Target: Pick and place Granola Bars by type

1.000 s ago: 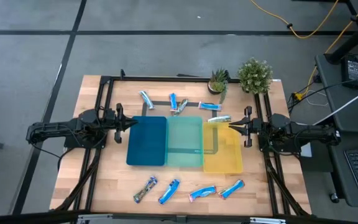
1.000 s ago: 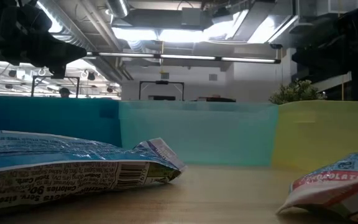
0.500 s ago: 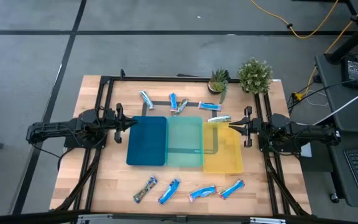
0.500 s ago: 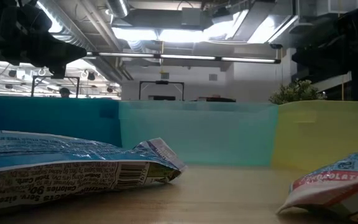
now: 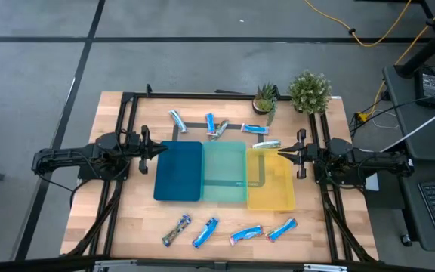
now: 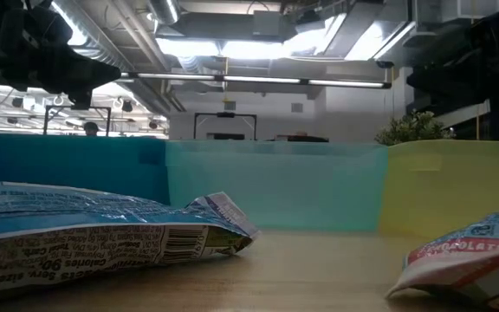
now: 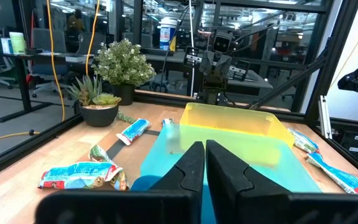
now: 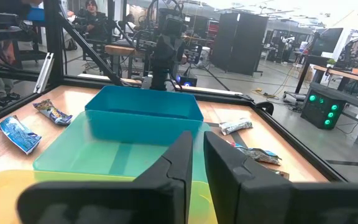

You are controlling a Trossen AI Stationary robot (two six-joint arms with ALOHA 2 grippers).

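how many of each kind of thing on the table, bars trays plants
bars: 9 (5 on the far side of the trays, 4 on the near side)
trays: 3 (dark blue, teal, yellow)
plants: 2
total: 14

Table (image 5: pixel 127 219): pale wood planks, smooth, faint sheen; we note dark matt tape strips on it. Frame rails (image 5: pixel 123 121): black metal, matt.

Three trays, dark-blue (image 5: pixel 178 172), teal (image 5: pixel 225 174), yellow (image 5: pixel 272 181): smooth plastic, the teal and yellow ones translucent.

Granola Bars (image 6: pixel 102 230): crinkled foil-like wrappers, glossy, printed; we see creases catching light in the low view.

Left gripper (image 7: pixel 204 163) and right gripper (image 8: pixel 194 163): fingers of dark matt plastic, slightly grainy.

Floor (image 5: pixel 36 75): grey, matt, concrete-like.
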